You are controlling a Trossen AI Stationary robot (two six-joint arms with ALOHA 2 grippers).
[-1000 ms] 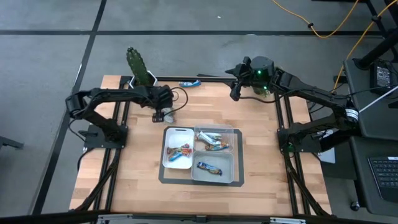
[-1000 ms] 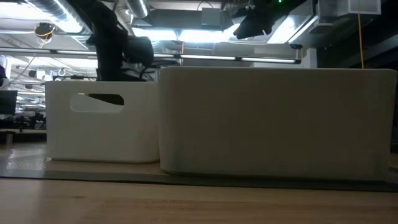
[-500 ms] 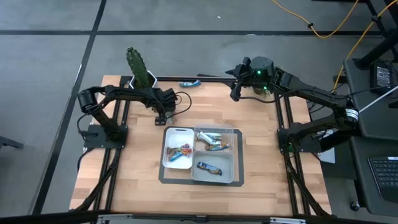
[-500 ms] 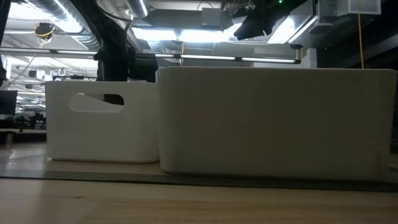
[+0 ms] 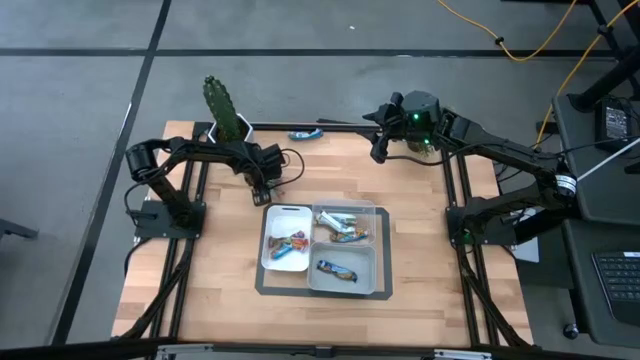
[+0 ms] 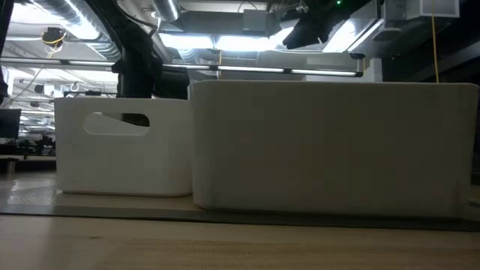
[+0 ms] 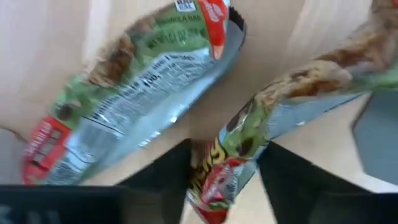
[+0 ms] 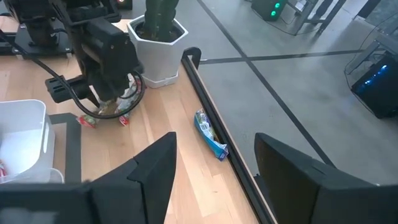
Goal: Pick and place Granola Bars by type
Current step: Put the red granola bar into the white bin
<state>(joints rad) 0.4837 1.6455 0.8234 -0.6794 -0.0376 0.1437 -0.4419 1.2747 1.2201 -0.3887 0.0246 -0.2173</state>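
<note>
Two green, silver and red wrapped granola bars [image 7: 124,93] lie flat on the wood by the tray's far-left corner [image 5: 266,190]. My left gripper [image 5: 266,186] is low over them, open, pointing down. Its fingers stand on either side of the red end [image 7: 214,177] of the second bar [image 7: 280,109]. The divided tray [image 5: 375,290] holds brown-red-orange bars [image 5: 290,242], silver-blue bars [image 5: 340,225] and a blue bar [image 5: 337,268]. One more blue bar [image 5: 305,133] rests on the table's far edge [image 8: 210,134]. My right gripper [image 5: 378,150] waits open, raised near the far right corner. My left gripper [image 7: 224,155] comes from above, with one finger [image 7: 165,171] on each side of the bar's red end. Whether the fingers touch the wrapper, I cannot tell. The bar lies flat on the table.
A cactus in a white pot [image 5: 225,110] stands at the far left corner, close behind the left gripper. In the low view the white bin [image 6: 124,146] and the tray's wall [image 6: 330,142] block the tabletop. Bare wood lies near and left of the tray.
My left arm has reached forward and dropped lower, bringing its gripper down over the two green bars and slightly toward the tray. The bars, the tray and my right arm have stayed put.
</note>
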